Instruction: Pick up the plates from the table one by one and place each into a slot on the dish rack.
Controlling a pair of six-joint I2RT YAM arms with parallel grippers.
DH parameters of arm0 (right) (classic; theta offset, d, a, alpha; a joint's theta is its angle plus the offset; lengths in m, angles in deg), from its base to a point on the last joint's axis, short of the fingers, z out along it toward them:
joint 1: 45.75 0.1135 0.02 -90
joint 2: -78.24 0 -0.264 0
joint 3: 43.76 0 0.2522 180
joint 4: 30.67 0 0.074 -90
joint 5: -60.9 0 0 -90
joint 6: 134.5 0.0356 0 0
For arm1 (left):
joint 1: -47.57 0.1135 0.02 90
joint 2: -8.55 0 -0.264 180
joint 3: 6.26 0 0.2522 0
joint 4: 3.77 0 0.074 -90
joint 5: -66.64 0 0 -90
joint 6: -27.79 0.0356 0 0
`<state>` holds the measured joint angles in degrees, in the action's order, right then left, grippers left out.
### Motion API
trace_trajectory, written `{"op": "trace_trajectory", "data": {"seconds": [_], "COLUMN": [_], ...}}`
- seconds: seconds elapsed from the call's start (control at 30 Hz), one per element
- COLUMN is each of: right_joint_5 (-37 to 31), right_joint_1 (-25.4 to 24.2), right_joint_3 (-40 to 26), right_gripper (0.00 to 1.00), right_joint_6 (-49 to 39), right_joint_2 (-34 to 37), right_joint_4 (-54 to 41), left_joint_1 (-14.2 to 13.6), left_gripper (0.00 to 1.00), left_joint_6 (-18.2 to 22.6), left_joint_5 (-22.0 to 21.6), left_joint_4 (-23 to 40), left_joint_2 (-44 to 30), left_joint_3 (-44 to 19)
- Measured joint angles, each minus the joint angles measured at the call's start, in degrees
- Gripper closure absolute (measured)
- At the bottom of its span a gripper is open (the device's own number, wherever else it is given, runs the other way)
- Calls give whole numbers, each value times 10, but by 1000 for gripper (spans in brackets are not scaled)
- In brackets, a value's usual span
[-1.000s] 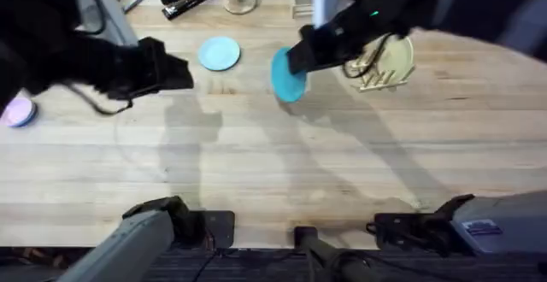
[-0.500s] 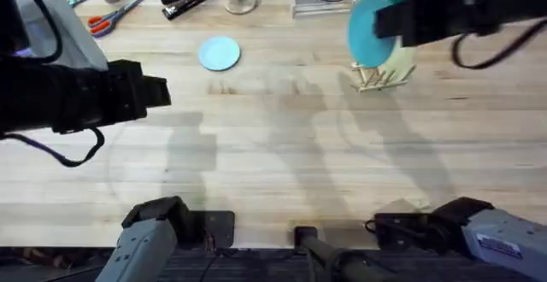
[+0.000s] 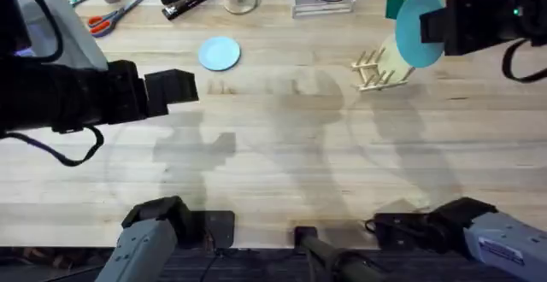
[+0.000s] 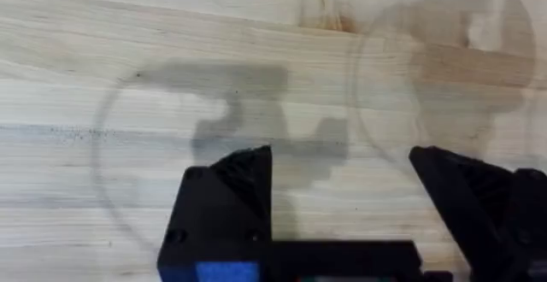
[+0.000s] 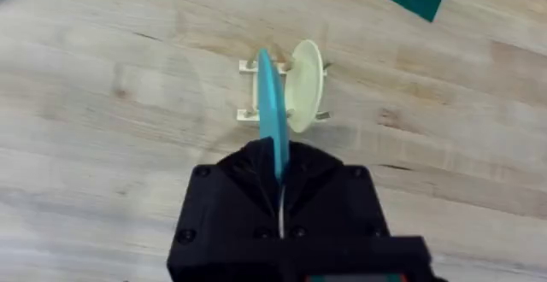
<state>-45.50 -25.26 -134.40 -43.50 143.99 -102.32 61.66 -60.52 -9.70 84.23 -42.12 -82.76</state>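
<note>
Your right gripper (image 5: 280,175) clamps the round teal plate (image 3: 417,29) on edge, now carried right, past the dish rack (image 3: 380,70) below it. Your left gripper (image 4: 342,201) gapes, empty.

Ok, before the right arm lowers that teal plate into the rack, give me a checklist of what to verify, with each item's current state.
1. Teal plate clamped edge-on in the right gripper: ok.
2. Plate held above the dish rack, not yet in a slot: ok.
3. Free slot beside the pale yellow plate already standing in the rack: ok, pegs show bare on the teal plate's side.
4. Plate edge lined up with one exact slot: cannot tell.
5. Left gripper open, holding nothing, over bare table, away from the rack: ok.
6. Light blue plate lying flat on the table, still to be picked: ok.
</note>
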Motion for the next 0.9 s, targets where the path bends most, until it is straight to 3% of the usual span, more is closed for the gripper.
{"op": "trace_trajectory", "data": {"seconds": [0.9], "right_joint_5": [-6], "right_joint_1": [0], "right_joint_3": [0], "right_gripper": [972], "right_joint_6": [-2], "right_joint_2": [0], "right_joint_4": [-4], "left_joint_1": [0], "left_gripper": [7], "left_joint_6": [0], "left_joint_5": [0], "left_joint_4": [2], "left_joint_2": [0], "left_joint_3": [0]}}
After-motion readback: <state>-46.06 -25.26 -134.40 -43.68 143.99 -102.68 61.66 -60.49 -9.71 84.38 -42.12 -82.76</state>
